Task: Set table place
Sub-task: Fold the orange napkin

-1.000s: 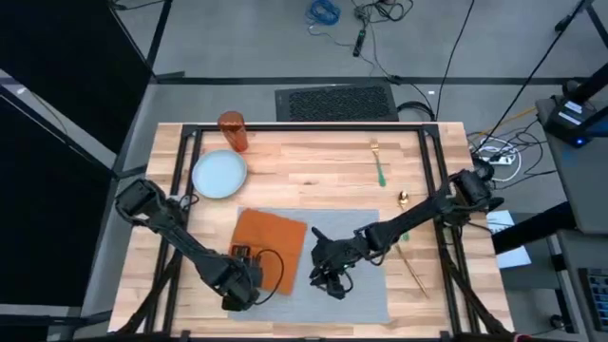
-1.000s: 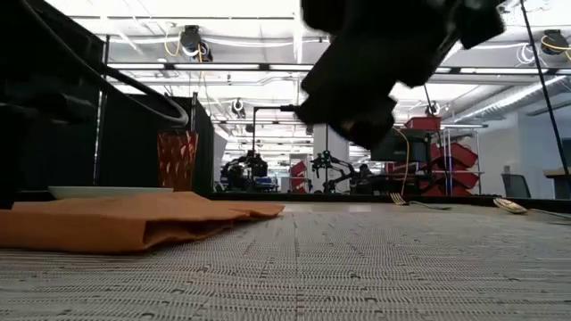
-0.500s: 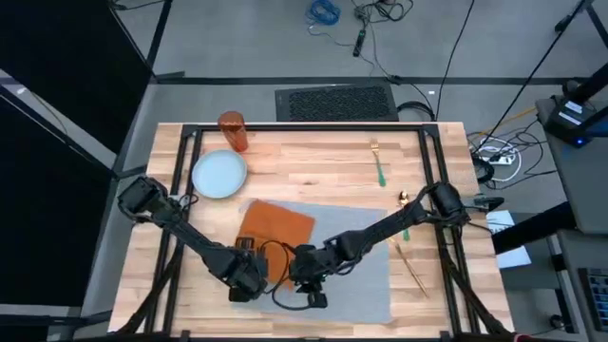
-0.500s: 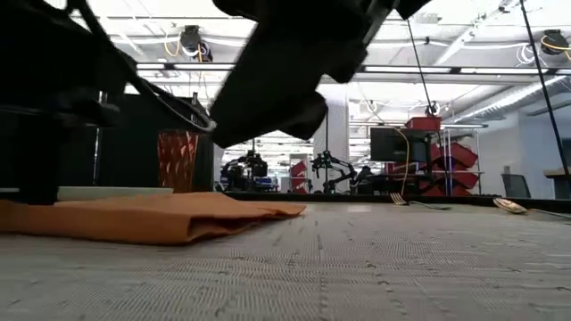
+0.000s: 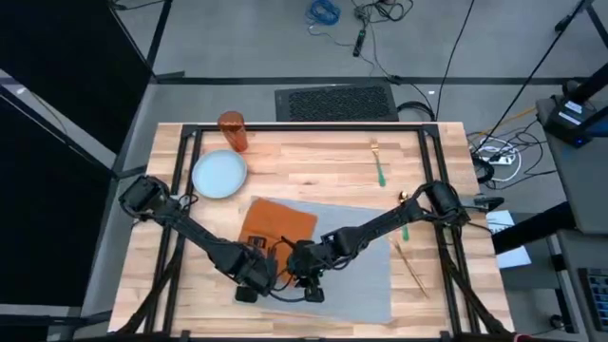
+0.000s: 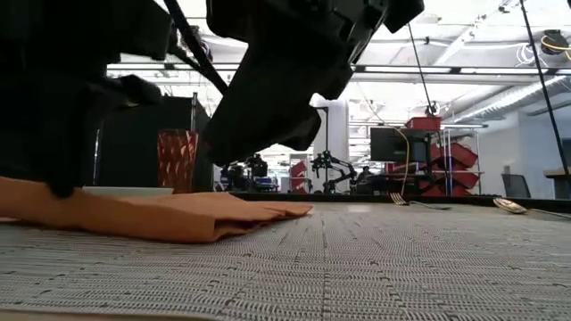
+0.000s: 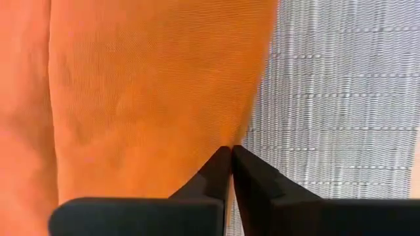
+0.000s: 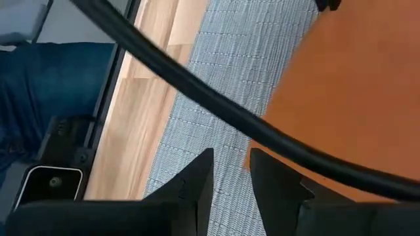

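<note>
table [image 5: 313,161] light wood w/ black frame | on it: grey placemat [image 5: 366,271], blue plate [image 5: 219,175], orange tumbler [image 5: 233,131], fork [image 5: 378,163], spoon + knife by right edge

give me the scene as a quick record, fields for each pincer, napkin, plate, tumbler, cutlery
left pincer: shut on the orange napkin's edge
right pincer: slightly open, at napkin's near edge, over the placemat
napkin: on placemat's left part
plate: bare table, beyond the placemat
tumbler: upright, behind plate
cutlery: fork far right; spoon and knife by placemat's right edge
</note>
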`<act>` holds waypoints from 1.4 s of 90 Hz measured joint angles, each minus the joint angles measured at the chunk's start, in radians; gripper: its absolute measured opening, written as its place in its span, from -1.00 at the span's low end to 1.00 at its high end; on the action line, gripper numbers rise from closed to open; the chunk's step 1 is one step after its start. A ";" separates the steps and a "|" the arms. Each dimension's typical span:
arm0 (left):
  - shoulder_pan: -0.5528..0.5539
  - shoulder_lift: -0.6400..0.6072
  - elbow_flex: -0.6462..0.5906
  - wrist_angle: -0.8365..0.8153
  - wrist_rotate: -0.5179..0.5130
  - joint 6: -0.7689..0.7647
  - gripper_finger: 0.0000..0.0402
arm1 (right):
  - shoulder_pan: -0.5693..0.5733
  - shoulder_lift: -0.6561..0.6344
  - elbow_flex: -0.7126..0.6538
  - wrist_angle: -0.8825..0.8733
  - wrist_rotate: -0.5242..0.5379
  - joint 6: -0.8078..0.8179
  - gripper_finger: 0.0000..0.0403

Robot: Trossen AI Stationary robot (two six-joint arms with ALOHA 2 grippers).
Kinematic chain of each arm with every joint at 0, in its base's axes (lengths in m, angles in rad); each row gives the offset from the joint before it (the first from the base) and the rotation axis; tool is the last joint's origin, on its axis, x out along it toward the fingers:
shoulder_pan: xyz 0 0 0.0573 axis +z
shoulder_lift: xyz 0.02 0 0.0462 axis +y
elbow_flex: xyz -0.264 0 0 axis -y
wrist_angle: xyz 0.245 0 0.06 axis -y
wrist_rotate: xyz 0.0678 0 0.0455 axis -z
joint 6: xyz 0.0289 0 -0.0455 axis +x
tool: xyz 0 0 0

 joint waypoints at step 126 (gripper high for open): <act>0.047 -0.002 0.039 0.155 0.112 -0.005 -1.00 | -0.017 0.068 0.014 -0.026 -0.073 0.024 -0.41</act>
